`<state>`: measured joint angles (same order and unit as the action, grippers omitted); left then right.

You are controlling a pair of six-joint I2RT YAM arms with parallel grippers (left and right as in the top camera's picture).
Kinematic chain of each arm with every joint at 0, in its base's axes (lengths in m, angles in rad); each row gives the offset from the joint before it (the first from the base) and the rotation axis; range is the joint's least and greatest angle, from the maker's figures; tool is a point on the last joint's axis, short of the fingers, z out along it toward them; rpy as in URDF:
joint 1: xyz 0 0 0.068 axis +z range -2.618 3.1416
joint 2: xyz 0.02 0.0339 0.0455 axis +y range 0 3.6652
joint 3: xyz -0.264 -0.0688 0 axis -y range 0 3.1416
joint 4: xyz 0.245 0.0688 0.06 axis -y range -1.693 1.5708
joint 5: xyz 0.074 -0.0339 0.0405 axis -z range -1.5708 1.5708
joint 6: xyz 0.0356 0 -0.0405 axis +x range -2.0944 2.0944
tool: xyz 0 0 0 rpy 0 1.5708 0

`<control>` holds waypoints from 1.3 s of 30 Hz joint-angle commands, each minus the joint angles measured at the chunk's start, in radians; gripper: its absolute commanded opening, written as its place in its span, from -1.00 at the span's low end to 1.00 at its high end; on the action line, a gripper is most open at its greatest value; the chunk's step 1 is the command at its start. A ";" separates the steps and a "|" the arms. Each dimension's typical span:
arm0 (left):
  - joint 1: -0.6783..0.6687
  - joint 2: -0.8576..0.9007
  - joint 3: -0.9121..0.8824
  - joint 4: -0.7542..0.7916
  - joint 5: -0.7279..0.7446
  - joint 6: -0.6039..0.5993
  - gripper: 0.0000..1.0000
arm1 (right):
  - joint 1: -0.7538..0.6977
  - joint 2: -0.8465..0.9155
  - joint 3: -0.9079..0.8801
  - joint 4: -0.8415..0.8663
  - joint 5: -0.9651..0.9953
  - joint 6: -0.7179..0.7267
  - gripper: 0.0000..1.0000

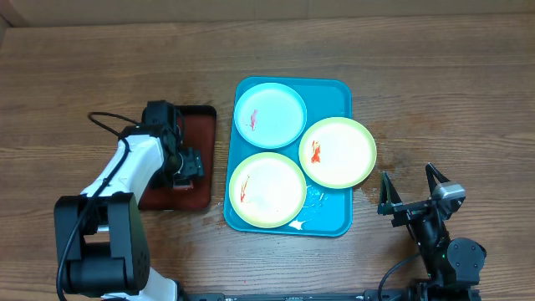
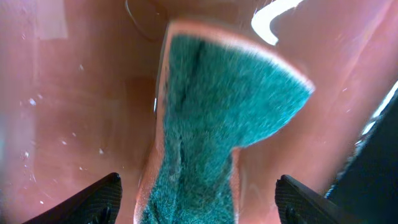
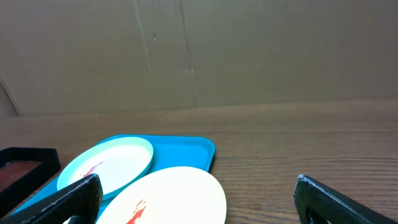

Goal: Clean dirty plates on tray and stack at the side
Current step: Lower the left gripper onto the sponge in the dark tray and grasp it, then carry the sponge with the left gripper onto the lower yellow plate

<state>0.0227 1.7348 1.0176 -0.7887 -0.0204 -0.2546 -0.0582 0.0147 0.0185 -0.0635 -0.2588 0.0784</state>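
The turquoise tray lies mid-table with three plates on it, each with red smears. The white, blue-rimmed plate is at the back. One cream, green-rimmed plate is at the front left. The other overhangs the tray's right edge. My left gripper is open over the dark red-brown tray, its fingers either side of a green scouring sponge. My right gripper is open and empty, well above the table right of the turquoise tray; its view shows two plates.
The dark red-brown tray with a black rim sits left of the turquoise tray and looks wet. White smears lie on the turquoise tray's front right. A black cable loops by the left arm. Bare wooden table lies to the right.
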 commanded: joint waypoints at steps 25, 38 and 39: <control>-0.003 0.011 -0.016 0.083 -0.013 0.008 -0.91 | -0.002 -0.012 -0.011 0.006 -0.004 0.004 1.00; -0.003 0.008 0.352 -0.241 -0.011 0.003 -0.92 | -0.002 -0.012 -0.011 0.006 -0.004 0.004 1.00; -0.003 0.008 0.360 -0.248 -0.012 0.003 -0.92 | -0.002 -0.012 -0.011 0.006 -0.004 0.004 1.00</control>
<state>0.0227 1.7473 1.3220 -1.0119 -0.0277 -0.2543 -0.0582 0.0147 0.0185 -0.0639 -0.2588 0.0784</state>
